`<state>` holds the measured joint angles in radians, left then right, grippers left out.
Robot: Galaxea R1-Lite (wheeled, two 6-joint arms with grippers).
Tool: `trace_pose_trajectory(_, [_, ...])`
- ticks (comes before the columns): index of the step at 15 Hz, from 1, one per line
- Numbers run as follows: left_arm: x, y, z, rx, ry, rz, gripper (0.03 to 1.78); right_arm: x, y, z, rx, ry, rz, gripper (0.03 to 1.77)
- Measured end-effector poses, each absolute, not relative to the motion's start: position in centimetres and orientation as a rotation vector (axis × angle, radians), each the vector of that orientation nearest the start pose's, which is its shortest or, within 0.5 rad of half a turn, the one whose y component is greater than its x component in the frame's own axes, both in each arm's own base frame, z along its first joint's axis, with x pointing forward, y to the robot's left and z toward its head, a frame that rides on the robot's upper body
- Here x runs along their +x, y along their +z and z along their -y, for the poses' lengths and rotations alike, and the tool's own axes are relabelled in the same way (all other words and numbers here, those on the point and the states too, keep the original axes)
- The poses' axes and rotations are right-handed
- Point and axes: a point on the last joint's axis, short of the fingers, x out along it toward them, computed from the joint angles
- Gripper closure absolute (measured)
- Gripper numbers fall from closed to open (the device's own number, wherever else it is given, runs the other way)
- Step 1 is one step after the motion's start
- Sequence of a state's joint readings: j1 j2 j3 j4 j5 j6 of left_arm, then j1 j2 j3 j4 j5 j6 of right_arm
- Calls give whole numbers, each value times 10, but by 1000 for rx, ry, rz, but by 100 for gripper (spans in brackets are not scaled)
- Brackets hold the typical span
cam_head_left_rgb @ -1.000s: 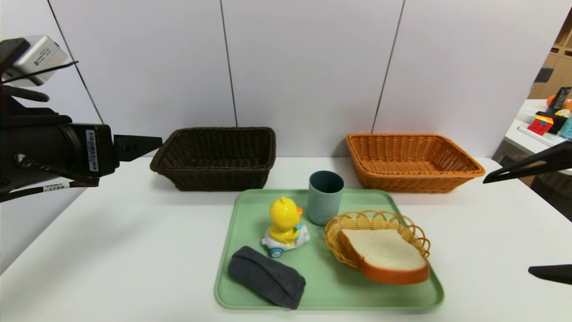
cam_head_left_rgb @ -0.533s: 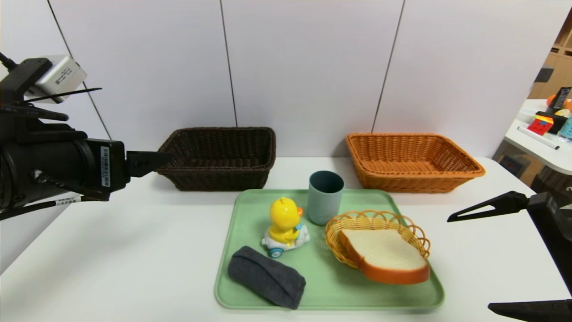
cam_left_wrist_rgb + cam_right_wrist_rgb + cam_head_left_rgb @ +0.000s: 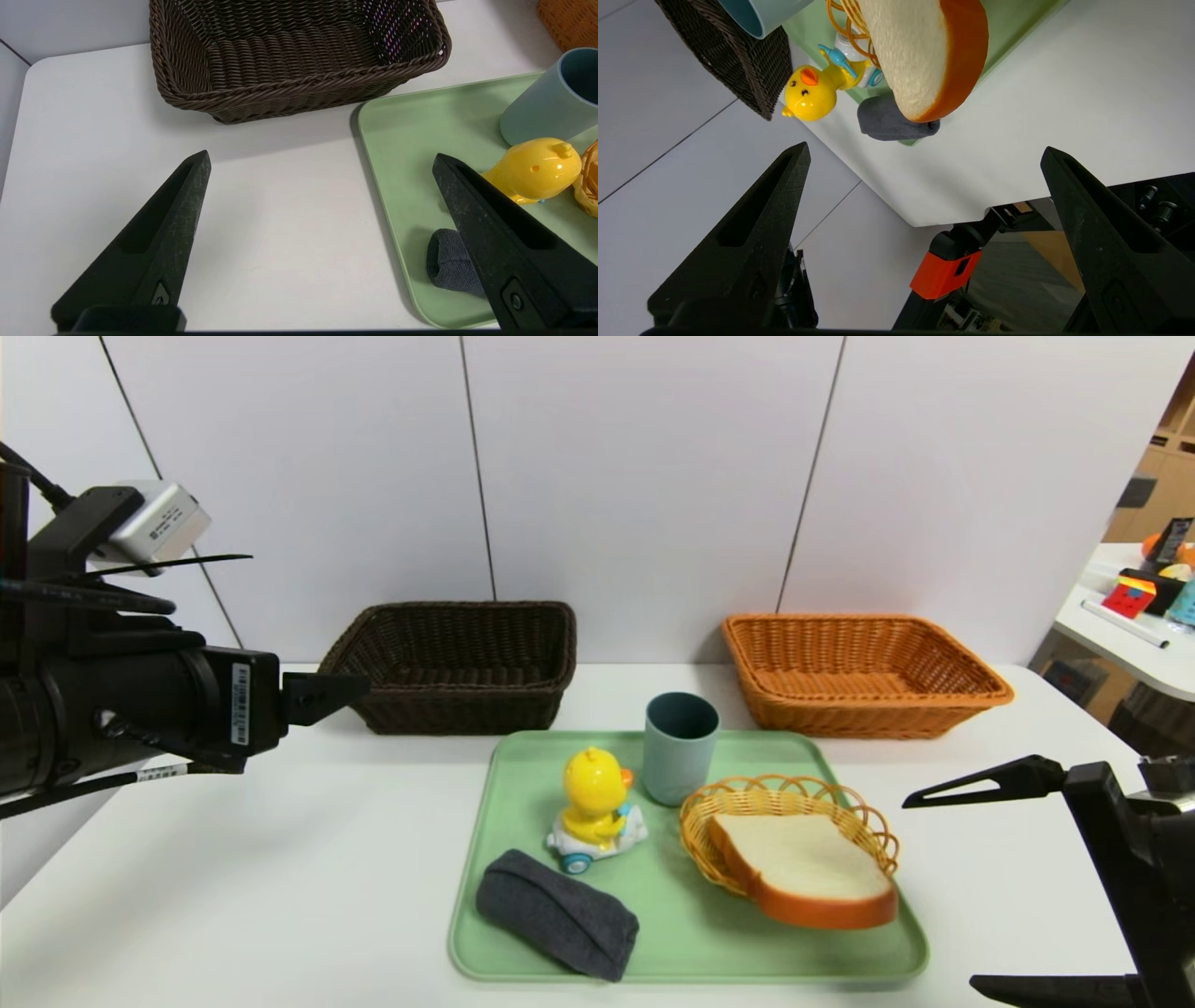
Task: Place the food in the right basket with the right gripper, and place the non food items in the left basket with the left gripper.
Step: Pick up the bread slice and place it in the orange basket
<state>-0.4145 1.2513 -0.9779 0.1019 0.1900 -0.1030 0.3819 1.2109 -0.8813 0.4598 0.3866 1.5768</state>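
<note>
Right gripper hangs over worktop edge, right of green tray, jaws spread wide, nothing held. Bread slice lies tilted in small yellow wicker bowl on tray, crust edge overhanging rim. Best approach: pinch slice across its thickness at overhanging end, avoid snagging bowl. Orange basket behind. Left gripper released, over worktop left of tray, near brown basket. Cup, duck, pouch wait on tray.

White panelled wall, white table, side counter
</note>
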Motion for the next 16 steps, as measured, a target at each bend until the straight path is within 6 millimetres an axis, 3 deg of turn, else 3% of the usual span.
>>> trace_pose_trajectory(9, [174, 258, 72, -17, -190, -422, 12, 137, 180, -67, 1473, 151, -1043, 10])
trace_pose_trajectory(16, [176, 250, 73, -11, -188, -454, 12, 154, 158, -74, 1503, 176, -1017, 10])
